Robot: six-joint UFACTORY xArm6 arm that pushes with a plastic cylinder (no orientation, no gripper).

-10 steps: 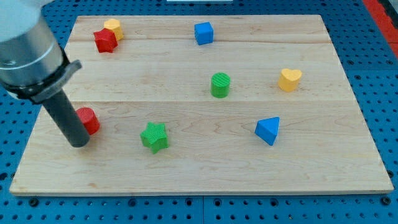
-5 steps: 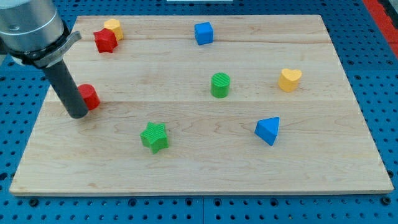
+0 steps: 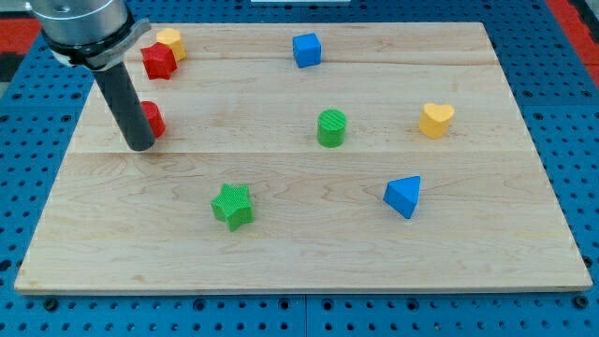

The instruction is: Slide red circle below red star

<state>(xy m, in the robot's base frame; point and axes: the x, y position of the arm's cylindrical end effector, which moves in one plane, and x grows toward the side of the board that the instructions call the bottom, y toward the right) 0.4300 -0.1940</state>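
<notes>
The red circle (image 3: 153,118) lies on the wooden board (image 3: 299,234) at the view's left, partly hidden behind the dark rod. My tip (image 3: 140,146) touches the circle's lower left side. The red star (image 3: 158,61) sits near the board's top left corner, straight above the circle with a gap between them. A yellow block (image 3: 170,40) touches the star's upper right side.
A blue cube (image 3: 306,49) is at the top middle. A green cylinder (image 3: 331,127) is at the centre. A yellow heart (image 3: 436,120) is at the right. A green star (image 3: 232,206) and a blue triangle (image 3: 403,196) lie lower down.
My tip has pushed the red circle toward the view's top and slightly right, from the board's lower left to just under the red star. The other blocks have not moved.
</notes>
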